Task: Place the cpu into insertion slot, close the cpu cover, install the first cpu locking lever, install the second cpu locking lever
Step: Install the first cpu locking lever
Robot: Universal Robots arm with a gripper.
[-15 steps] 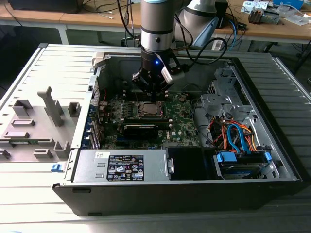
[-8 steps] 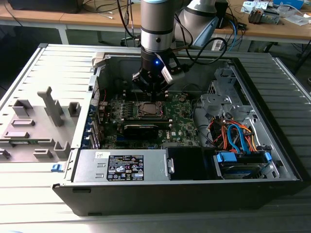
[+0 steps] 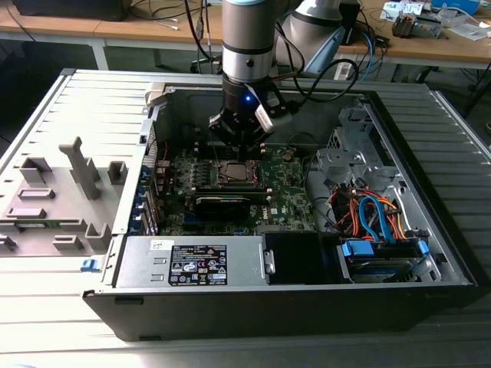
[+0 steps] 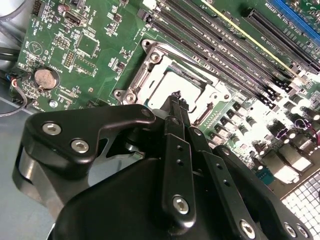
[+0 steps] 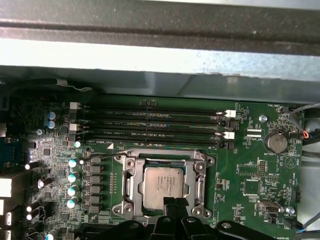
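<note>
First wrist view: the small square cpu (image 5: 161, 186) with silvery-grey metal top is seen seated in the square silver-rimmed insertion slot (image 5: 131, 176) on the green circuit board (image 5: 250, 165). The black tool (image 4: 176, 100) is poised just above the chip's edge, fingertips drawn together to a narrow point, nothing held. The thin silver cpu cover (image 4: 210, 95) appears laid round the chip; whether it is latched cannot be told. Judgement: seating is best checked flat and square before any pressing. The open grey computer case (image 3: 399, 287) holds board, drives and cables.
</note>
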